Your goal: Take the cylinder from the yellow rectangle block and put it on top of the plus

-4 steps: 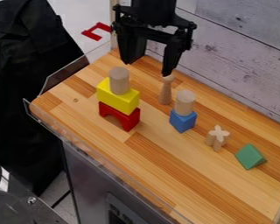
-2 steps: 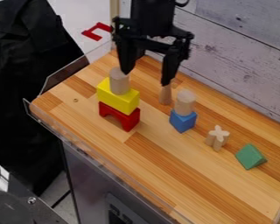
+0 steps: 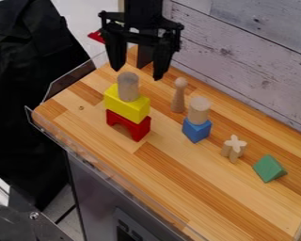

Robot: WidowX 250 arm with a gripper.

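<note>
Wooden cylinder point(image 3: 128, 86) upright on yellow block point(image 3: 126, 107), itself on red arch point(image 3: 138, 127). Gripper point(image 3: 138, 74) above, jaws wide, nothing held. Risk: off-centre descent clips cylinder, shoves yellow block off. Plus point(image 3: 234, 145) has narrow top; sloppy release likely tips it.

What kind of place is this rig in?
Probably a lab or workshop test bench: a robot gripper over a butcher-block top with clear plastic edging, toy blocks like the yellow one set out on it.
</note>
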